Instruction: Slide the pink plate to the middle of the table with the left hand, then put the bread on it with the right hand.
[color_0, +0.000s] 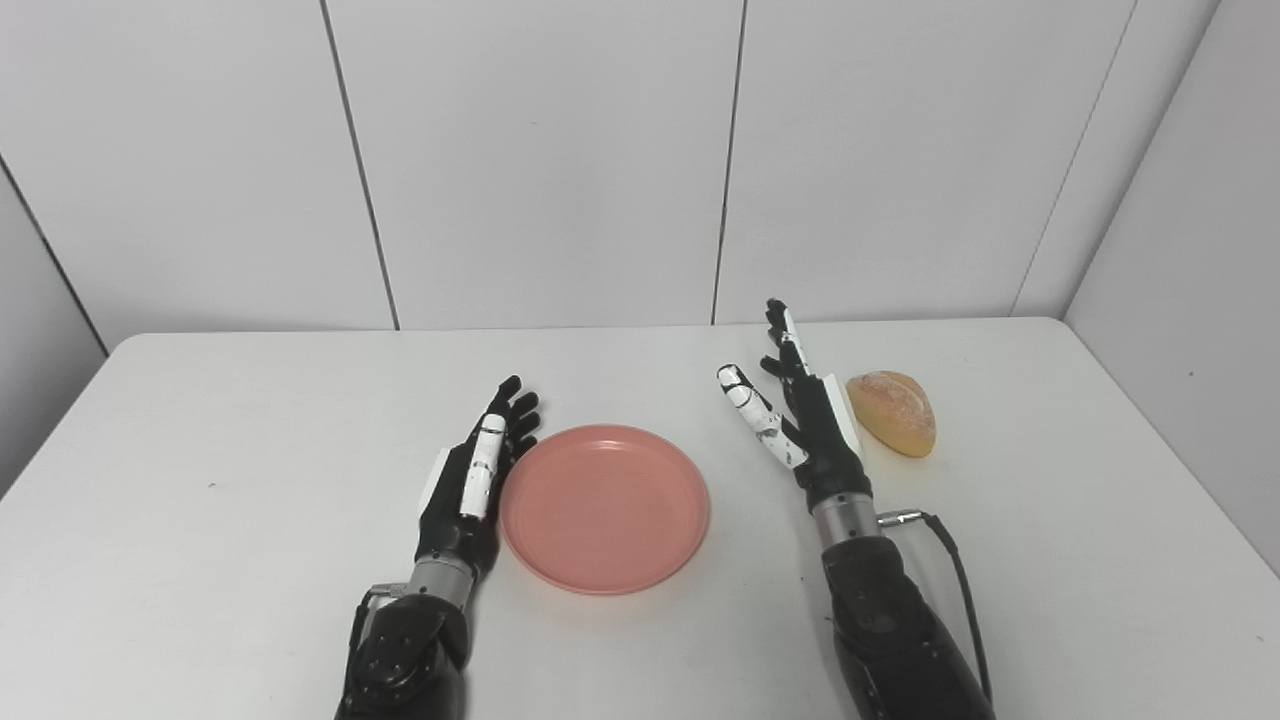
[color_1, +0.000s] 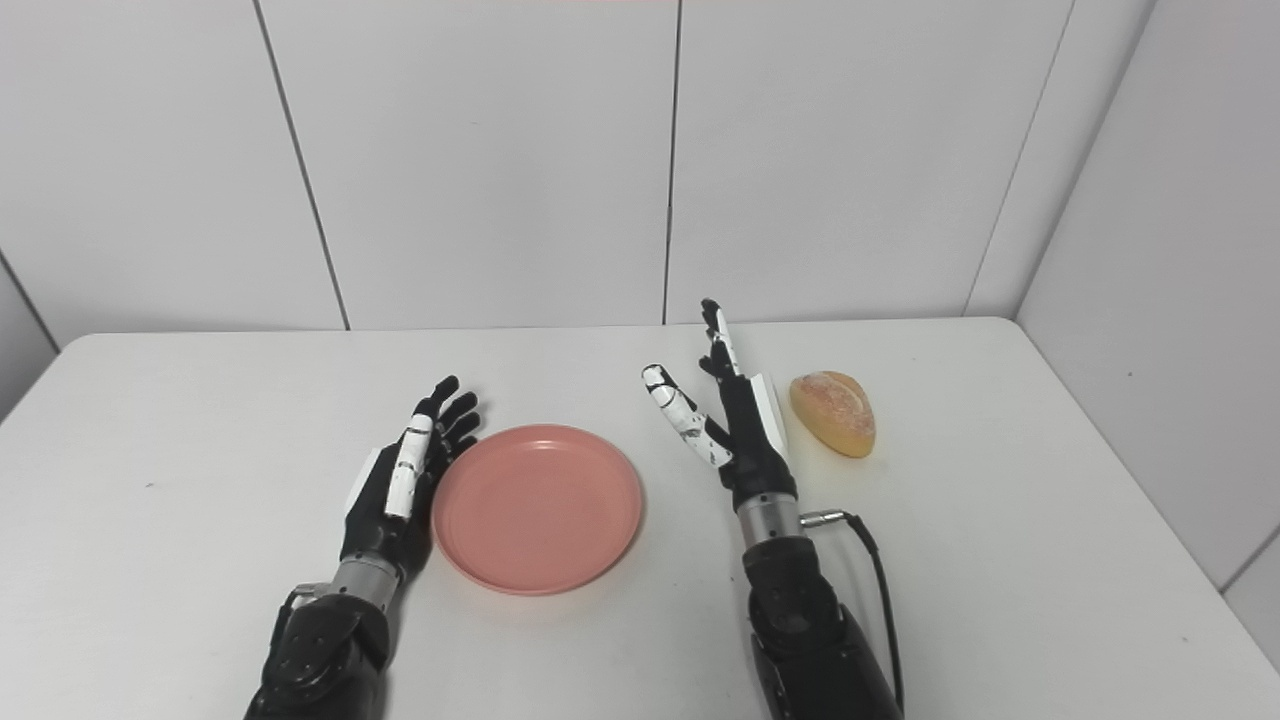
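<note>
Pink plate (color_0: 605, 508): lies flat on the white table (color_0: 200, 450), near the middle and toward the near edge. Nothing is on it.

Left hand (color_0: 470, 480): fingers extended and held close together, holding nothing, edge-on just beside the plate's left rim. You cannot tell from either view whether it touches the rim.

Right hand (color_0: 800, 420): spread, thumb apart from the fingers, holding nothing, raised on edge between plate and bread.

Bread roll (color_0: 892, 412): lies on the table just to the right of the right hand, well apart from the plate.

Risks, as judged:
- A push from the left hand applied off-centre may spin the plate or send it toward the right arm.
- A light, smooth plate may overshoot or ride up over the fingertips.
- The rounded roll may roll away if your right hand nudges it before closing.
- The cable (color_0: 950, 560) at the right wrist may drag across the table.

Hard to make out: the left palm, contact at the rim, the roll's left edge behind the right hand, and how high the right hand sits.
</note>
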